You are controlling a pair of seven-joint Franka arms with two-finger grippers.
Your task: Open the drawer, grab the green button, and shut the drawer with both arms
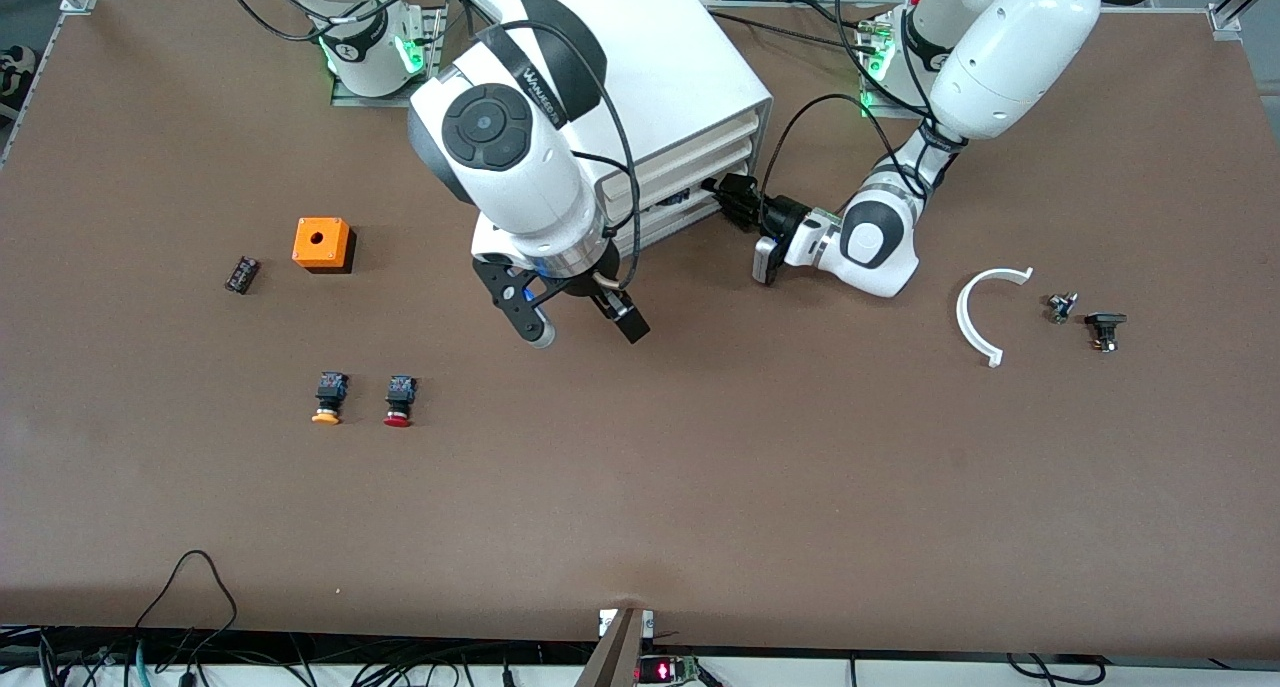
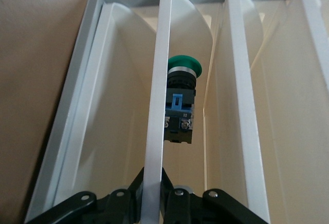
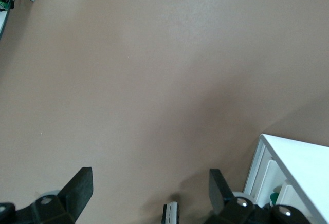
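The white drawer cabinet (image 1: 660, 77) stands at the table's middle, near the robots' bases. My left gripper (image 1: 730, 202) is at a low drawer (image 1: 675, 217), which stands a little way out. In the left wrist view the left gripper (image 2: 152, 176) is shut on the drawer's white handle strip (image 2: 157, 121). The green-capped button (image 2: 181, 106) lies inside that drawer, past the strip. My right gripper (image 1: 588, 332) hangs open and empty over the bare table in front of the cabinet. In the right wrist view the right gripper (image 3: 149, 178) is open, with the cabinet's corner (image 3: 293, 167) at one edge.
A yellow-capped button (image 1: 328, 397) and a red-capped button (image 1: 399, 401) stand nearer the front camera toward the right arm's end. An orange box (image 1: 322, 243) and a small black part (image 1: 242, 274) lie there too. A white curved piece (image 1: 980, 312) and two small parts (image 1: 1085, 317) lie toward the left arm's end.
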